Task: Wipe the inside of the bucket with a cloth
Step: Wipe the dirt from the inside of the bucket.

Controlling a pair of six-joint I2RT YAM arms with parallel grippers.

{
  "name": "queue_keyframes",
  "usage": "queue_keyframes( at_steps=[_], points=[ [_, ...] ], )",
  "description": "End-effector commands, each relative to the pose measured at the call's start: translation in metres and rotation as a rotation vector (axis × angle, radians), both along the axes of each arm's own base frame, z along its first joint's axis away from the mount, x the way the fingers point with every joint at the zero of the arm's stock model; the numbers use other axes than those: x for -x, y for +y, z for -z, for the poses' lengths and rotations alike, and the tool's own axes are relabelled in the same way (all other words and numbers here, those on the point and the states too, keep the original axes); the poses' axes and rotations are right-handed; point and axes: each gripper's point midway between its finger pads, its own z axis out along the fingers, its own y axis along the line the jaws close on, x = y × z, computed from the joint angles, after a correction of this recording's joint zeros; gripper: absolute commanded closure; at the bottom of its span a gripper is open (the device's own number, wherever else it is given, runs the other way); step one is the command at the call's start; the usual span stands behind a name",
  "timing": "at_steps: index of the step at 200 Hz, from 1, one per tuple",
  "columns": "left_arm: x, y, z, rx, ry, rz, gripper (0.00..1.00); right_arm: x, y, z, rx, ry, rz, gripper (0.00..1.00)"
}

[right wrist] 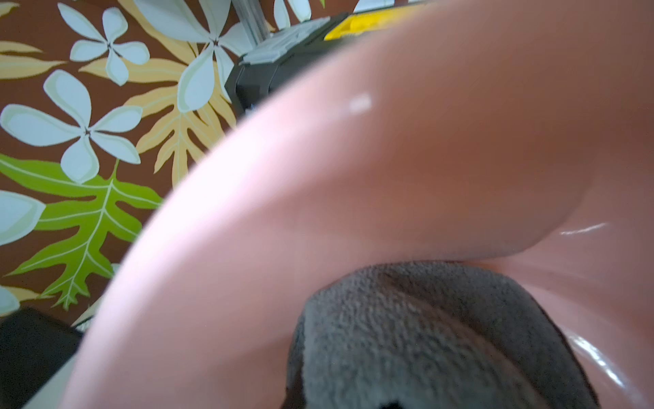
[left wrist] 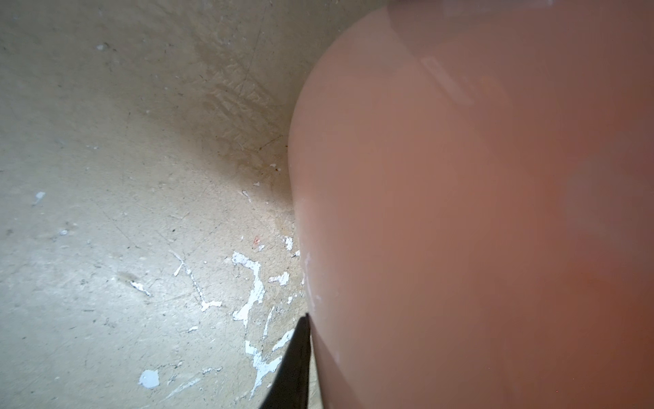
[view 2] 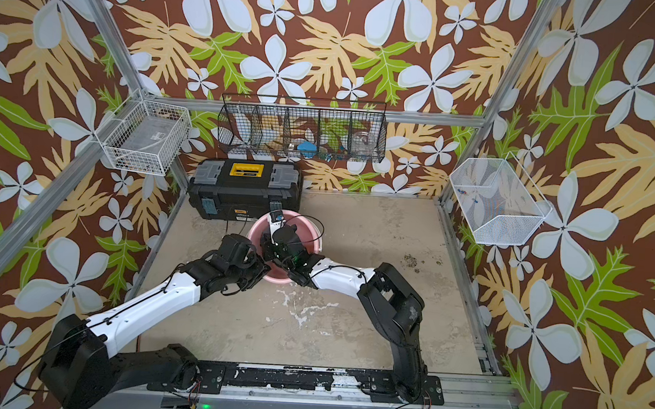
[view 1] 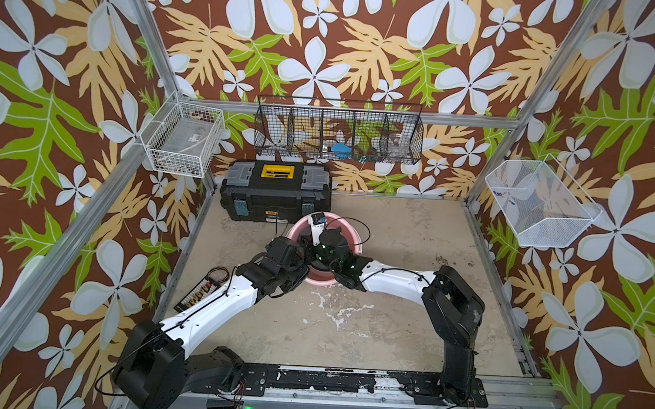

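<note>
The bucket stands upright toward the back of the desk, just in front of the black toolbox with the yellow handle; both top views show it there, its near side covered by the two arms meeting over it. The left tool sits at the bucket's near-left rim. In the left wrist view the pink outer wall fills much of the picture above the paint-flecked desk, and one dark finger lies against the outside of that wall. The other finger is hidden, so the tool appears closed narrow on the rim. The right arm reaches over the near-right rim and down into the bucket, so the right tool is below the rim. In the right wrist view the cloth, dark grey and fuzzy, is bunched right at the tool and pressed against the curved pink inner wall. The fingers themselves are buried in the cloth and clamped tight on it. The cloth cannot be made out in the top views.
</note>
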Motion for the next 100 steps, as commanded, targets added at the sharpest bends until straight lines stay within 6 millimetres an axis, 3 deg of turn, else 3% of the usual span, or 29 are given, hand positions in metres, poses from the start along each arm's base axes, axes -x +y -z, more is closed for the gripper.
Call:
queue_keyframes(
  at_steps=[1,31,100],
  points=[
    [-0.003,-0.003,-0.006,0.019,-0.032,0.011,1.00,-0.012,-0.010,-0.019,0.050,-0.077,0.075,1.00],
    [0.000,-0.001,-0.003,0.009,-0.027,0.015,1.00,-0.024,-0.019,-0.033,0.126,-0.136,0.142,1.00],
    [0.001,0.007,0.000,-0.022,-0.034,-0.007,1.00,-0.045,-0.061,-0.062,0.325,-0.216,0.367,1.00]
  ],
)
